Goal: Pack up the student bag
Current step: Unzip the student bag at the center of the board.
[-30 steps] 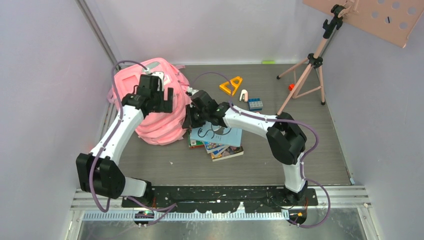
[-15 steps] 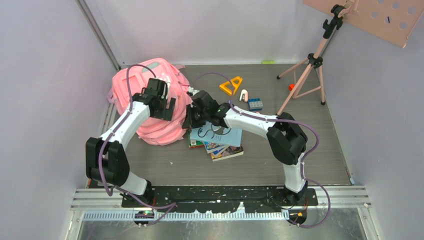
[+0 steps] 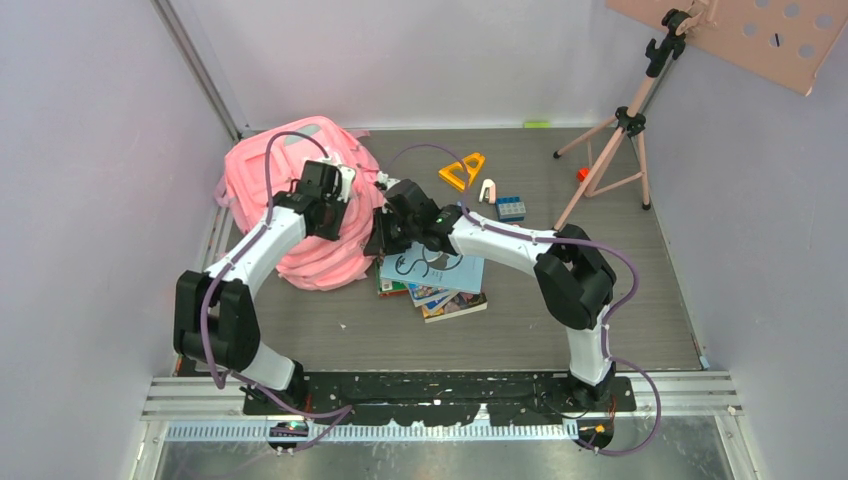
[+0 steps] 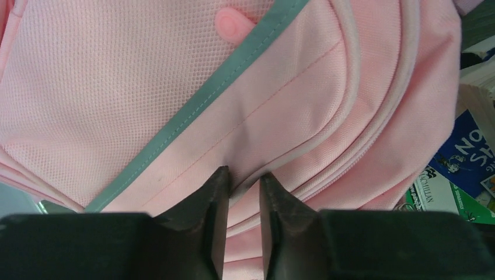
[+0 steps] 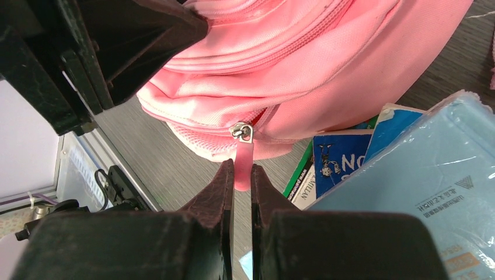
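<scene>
The student bag [image 3: 255,170], a large pink backpack, lies at the back left of the table. My left gripper [image 3: 345,197] sits on its right side. In the left wrist view its fingers [image 4: 244,175] are closing on a fold of the pink fabric of the bag [image 4: 117,87], just below a grey-green trim. My right gripper [image 3: 378,232] is at the bag's right edge. In the right wrist view it [image 5: 239,172] is shut on the pink zipper pull [image 5: 242,157] hanging from the bag [image 5: 315,64].
A stack of books [image 3: 432,280] topped by a light blue one lies right of the bag, under the right arm. Further back are an orange triangle ruler [image 3: 462,170], a small white item [image 3: 487,190] and a blue brick [image 3: 511,208]. A tripod [image 3: 620,150] stands at the right.
My left arm has come down onto the bag and its gripper has gone from wide open to closing on the fabric. The right arm has stayed still on the zipper pull.
</scene>
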Tool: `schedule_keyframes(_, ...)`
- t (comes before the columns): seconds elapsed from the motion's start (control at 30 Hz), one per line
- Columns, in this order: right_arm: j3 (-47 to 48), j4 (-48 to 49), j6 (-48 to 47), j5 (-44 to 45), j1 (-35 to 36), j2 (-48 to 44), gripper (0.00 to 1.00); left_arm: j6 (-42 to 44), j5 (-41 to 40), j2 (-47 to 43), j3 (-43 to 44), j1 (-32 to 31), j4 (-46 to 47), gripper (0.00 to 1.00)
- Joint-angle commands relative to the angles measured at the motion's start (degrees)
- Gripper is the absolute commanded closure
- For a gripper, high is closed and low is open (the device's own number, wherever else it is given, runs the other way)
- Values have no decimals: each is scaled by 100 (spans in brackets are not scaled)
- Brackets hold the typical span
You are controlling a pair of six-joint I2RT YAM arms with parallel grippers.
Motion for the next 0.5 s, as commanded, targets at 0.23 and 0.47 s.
schedule_keyframes(0.23, 115, 184, 7, -8, 11, -472, 100, -152, 986, -122, 144, -53, 719, 100)
schedule_keyframes(0.47, 413, 188, -16, 25, 378, -248, 100, -653, 918, -218, 439, -55, 504, 100)
